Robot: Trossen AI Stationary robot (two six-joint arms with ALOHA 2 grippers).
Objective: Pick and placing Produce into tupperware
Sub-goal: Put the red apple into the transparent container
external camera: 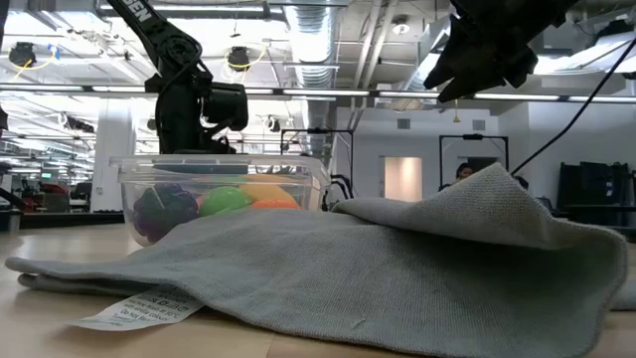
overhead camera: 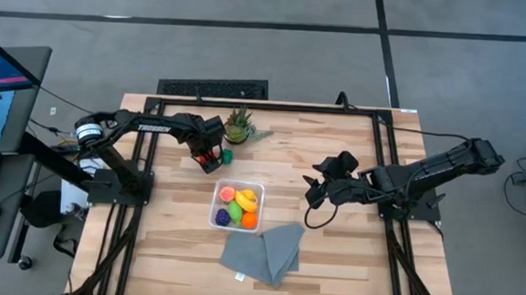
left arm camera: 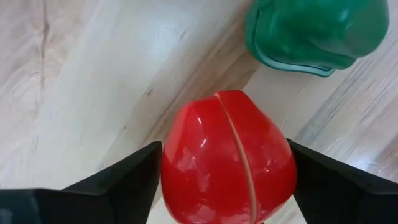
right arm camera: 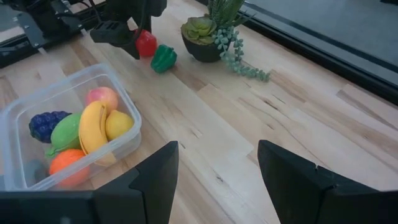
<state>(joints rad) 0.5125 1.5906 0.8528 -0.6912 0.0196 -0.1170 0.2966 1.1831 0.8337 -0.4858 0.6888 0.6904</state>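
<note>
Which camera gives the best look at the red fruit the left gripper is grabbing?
The left wrist view: the red fruit fills it, sitting between the left gripper's fingers. The right wrist view shows it small and far off, the high view as a speck, and the low view not at all.

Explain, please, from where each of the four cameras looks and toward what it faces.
High: above, straight down on the table; both arms show.
Low: at tabletop height, across the grey cloth to the tupperware; arms come from above.
Left wrist: on the left claw, its fingers around the red produce, beside the green pepper.
Right wrist: behind the open right claw, facing the tupperware and potted plant.
Shared: both wrist views show the red produce and the green pepper.
</note>
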